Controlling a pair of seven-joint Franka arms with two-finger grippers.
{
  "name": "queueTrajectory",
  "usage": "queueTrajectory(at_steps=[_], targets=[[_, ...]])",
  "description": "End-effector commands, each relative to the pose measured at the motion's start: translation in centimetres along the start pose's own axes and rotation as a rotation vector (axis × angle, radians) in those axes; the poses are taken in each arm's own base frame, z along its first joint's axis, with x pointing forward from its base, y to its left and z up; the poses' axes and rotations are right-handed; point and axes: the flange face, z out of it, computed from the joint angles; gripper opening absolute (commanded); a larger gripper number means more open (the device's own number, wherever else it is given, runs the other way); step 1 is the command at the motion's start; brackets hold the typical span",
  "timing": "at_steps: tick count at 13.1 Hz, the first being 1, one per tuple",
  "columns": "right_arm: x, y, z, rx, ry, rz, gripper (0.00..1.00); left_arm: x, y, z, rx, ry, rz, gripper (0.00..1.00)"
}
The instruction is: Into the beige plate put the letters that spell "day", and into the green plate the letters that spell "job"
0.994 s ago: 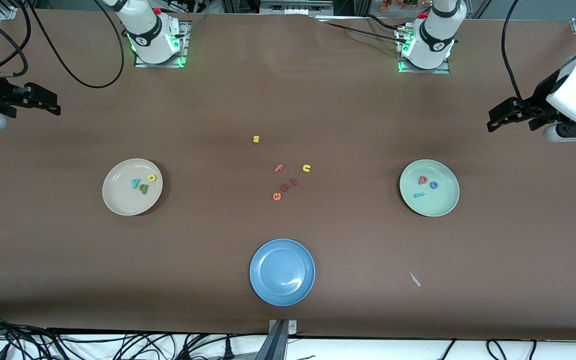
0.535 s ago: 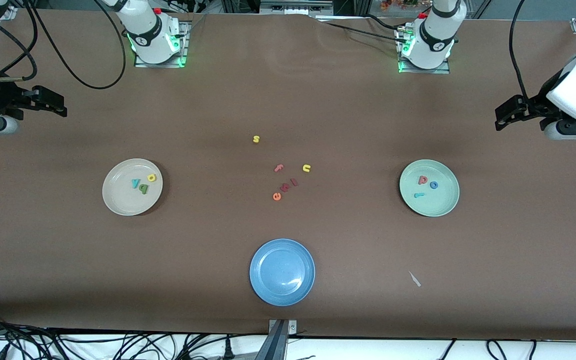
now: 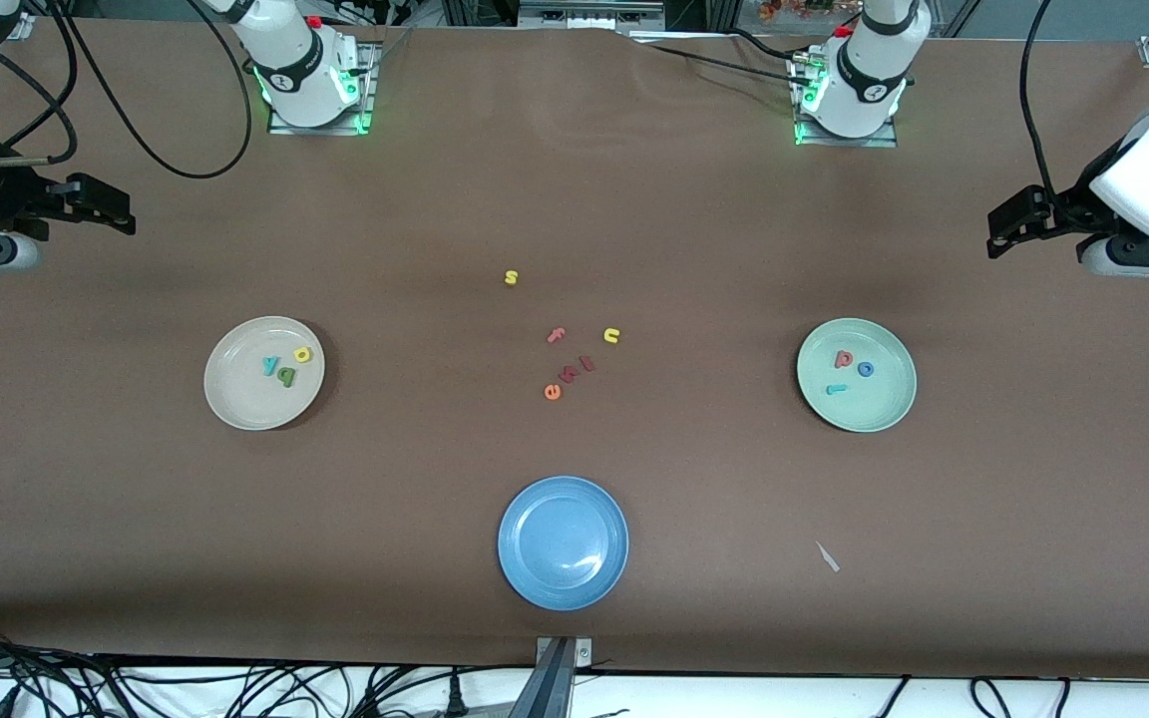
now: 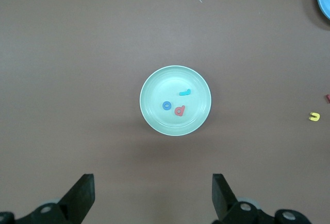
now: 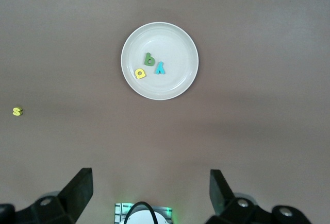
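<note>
The beige plate (image 3: 235,399) (image 5: 175,82) lies toward the right arm's end and holds a dark green letter (image 3: 286,376) (image 5: 149,59), a yellow one (image 3: 302,353) (image 5: 140,73) and a teal "y" (image 3: 271,366) (image 5: 161,68). The green plate (image 3: 879,404) (image 4: 154,116) lies toward the left arm's end and holds a pinkish-red letter (image 3: 843,358) (image 4: 179,111), a blue ring (image 3: 865,369) (image 4: 166,105) and a teal hooked one (image 3: 836,389) (image 4: 184,92). My right gripper (image 3: 126,214) (image 5: 149,190) is open and empty, high over the table's edge. My left gripper (image 3: 998,234) (image 4: 153,195) hangs open and empty too.
A blue plate (image 3: 535,578) lies bare near the front edge. Loose letters lie mid-table: a yellow "s" (image 3: 511,277), a yellow "u" (image 3: 611,335), a pink "f" (image 3: 556,335), an orange "e" (image 3: 552,392), red pieces (image 3: 575,369). A white scrap (image 3: 827,556) lies nearer the camera than the green plate.
Both arms have drifted a little: the right gripper inward over the table, the left gripper slightly outward and up. Letters and plates have not moved.
</note>
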Motion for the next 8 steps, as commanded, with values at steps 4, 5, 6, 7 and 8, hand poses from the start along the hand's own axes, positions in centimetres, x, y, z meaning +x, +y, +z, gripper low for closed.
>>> queueTrajectory(at_steps=[4, 5, 6, 7, 8], targets=[[0.15, 0.31, -0.56, -0.013, 0.0, 0.029, 1.0, 0.06, 0.05, -0.69, -0.025, 0.004, 0.011, 1.0], [0.13, 0.36, -0.55, -0.01, -0.002, 0.031, 1.0, 0.0, 0.13, -0.76, -0.025, 0.004, 0.011, 1.0], [0.1, 0.64, -0.47, -0.005, -0.003, 0.037, 1.0, 0.04, 0.13, -0.68, -0.025, 0.003, 0.012, 1.0], [0.11, 0.71, -0.48, -0.003, -0.001, 0.038, 1.0, 0.04, 0.05, -0.68, -0.025, 0.003, 0.014, 1.0], [0.11, 0.78, -0.47, -0.001, -0.001, 0.039, 1.0, 0.06, 0.03, -0.69, -0.024, 0.004, 0.021, 1.0]])
